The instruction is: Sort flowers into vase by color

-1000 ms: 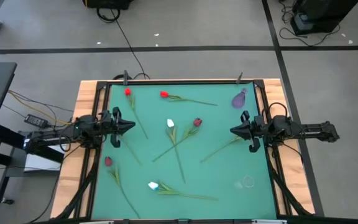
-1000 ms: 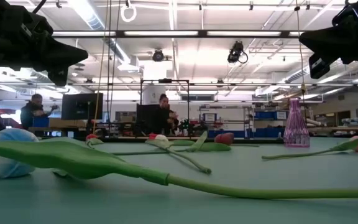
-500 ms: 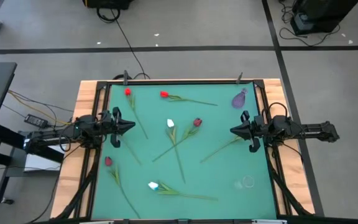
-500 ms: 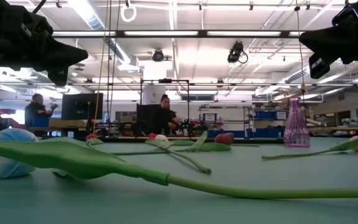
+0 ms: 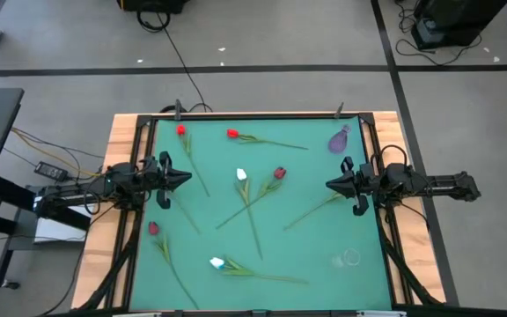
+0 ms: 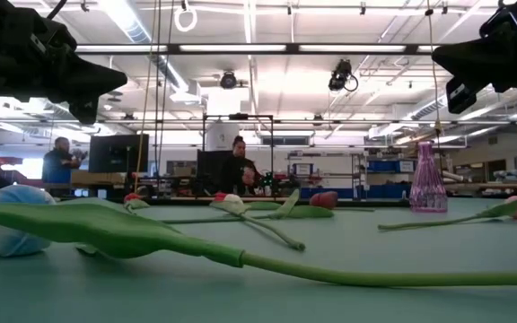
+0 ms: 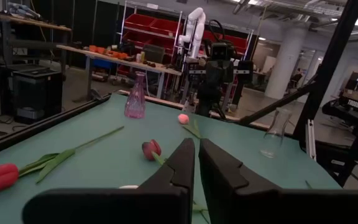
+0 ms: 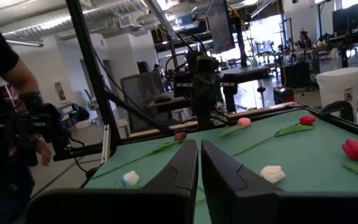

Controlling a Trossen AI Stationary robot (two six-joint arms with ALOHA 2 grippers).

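Note:
Several tulips lie flat on the green mat [image 5: 324,282], stems and heads resting on it: two red ones [image 5: 181,130] [image 5: 232,134] at the far side, a white one [image 5: 242,174] and a dark red one [image 5: 279,173] in the middle, a pinkish-red one [image 5: 152,228] near left, and a white one [image 5: 216,261] at the near side. A purple vase [image 5: 340,138] stands far right and a clear vase [image 5: 350,258] near right. My left gripper [image 5: 186,179] hovers shut over the mat's left edge. My right gripper [image 5: 329,184] hovers shut over the right edge.
A wooden border [image 5: 121,141] and a black frame [image 5: 253,115] surround the mat. One long stem [image 5: 315,210] ends just below my right gripper. People stand at desks [image 6: 238,161] beyond the far edge. A person's arm [image 8: 11,81] shows beside the table in the right wrist view.

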